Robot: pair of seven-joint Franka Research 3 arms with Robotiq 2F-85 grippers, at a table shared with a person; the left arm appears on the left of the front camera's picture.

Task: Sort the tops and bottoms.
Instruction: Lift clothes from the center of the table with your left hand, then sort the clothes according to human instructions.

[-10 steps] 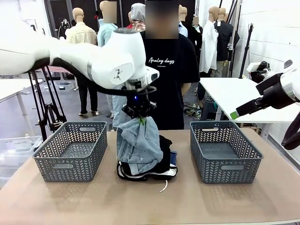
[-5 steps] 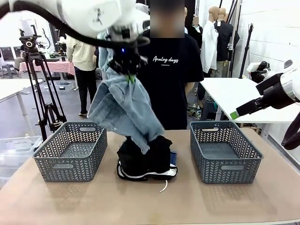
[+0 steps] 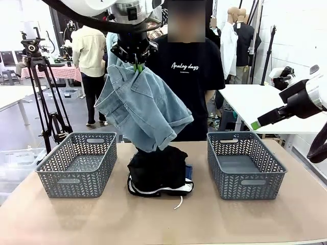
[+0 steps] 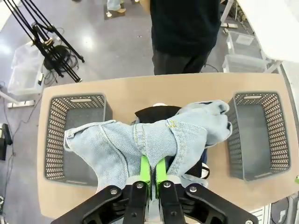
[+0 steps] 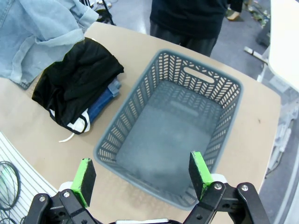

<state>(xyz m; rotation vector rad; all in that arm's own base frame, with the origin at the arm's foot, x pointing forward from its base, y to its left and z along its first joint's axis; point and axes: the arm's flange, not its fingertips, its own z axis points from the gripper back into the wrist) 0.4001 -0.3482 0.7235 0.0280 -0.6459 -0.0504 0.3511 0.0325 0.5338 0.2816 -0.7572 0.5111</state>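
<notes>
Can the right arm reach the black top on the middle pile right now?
Probably yes: the open right gripper hovers over the grey plastic basket beside the soft black top, which lies uncovered; the light-blue denim garment hangs beyond it.

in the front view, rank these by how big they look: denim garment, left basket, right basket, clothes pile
1. denim garment, though it hangs lifted, so nearness to the camera may skew this
2. left basket and right basket: they look alike, so no ranking between them
3. clothes pile

Bright, even, from overhead; soft faint shadows on the table (image 3: 163, 219); sharp at the table, wide-angle bending toward wrist-view edges around it.
</notes>
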